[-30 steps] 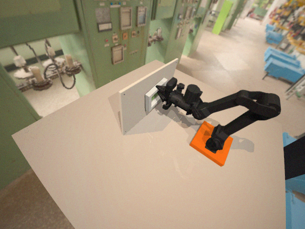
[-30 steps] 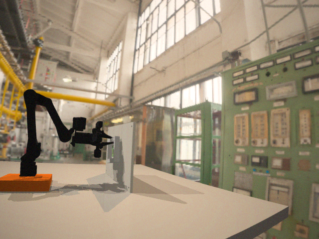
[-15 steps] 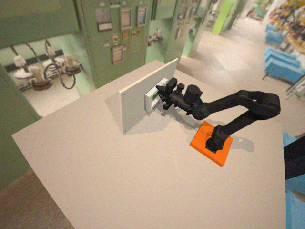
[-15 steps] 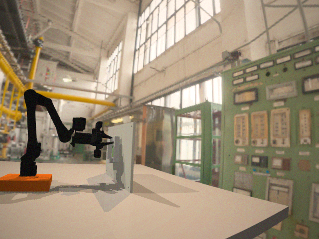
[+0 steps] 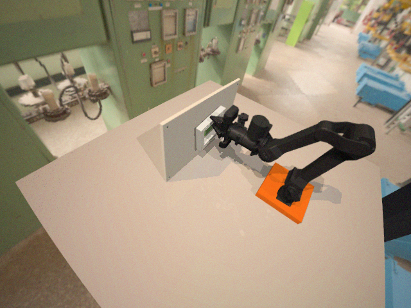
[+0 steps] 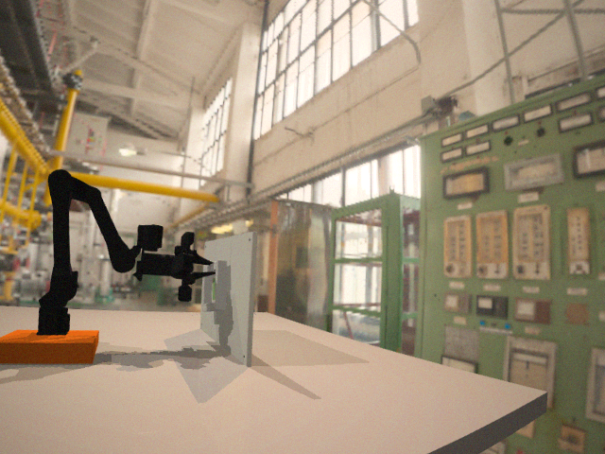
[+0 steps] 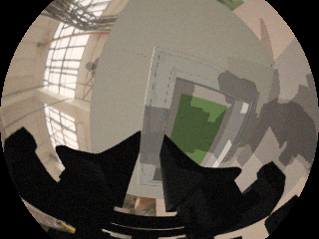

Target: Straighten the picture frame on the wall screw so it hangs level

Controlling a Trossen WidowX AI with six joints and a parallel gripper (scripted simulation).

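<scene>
The picture frame (image 5: 200, 135) (image 7: 159, 95) is pale, with a green picture inside, and hangs on the front of the upright grey board (image 5: 180, 142) (image 6: 239, 293) (image 7: 120, 100). In the top view its top edge rises toward the far end more steeply than the board's top edge, so it looks tilted. My gripper (image 5: 214, 124) (image 6: 214, 268) (image 7: 152, 135) is open at the frame, one finger to the left and one to the right. The screw and the notched strip are hidden behind the frame.
The arm stands on an orange base block (image 5: 282, 199) (image 6: 48, 346) on the table (image 5: 199, 248) (image 6: 341, 405), in front of the board. Shadows of the arm fall across the board and frame. Green cabinets stand in the background.
</scene>
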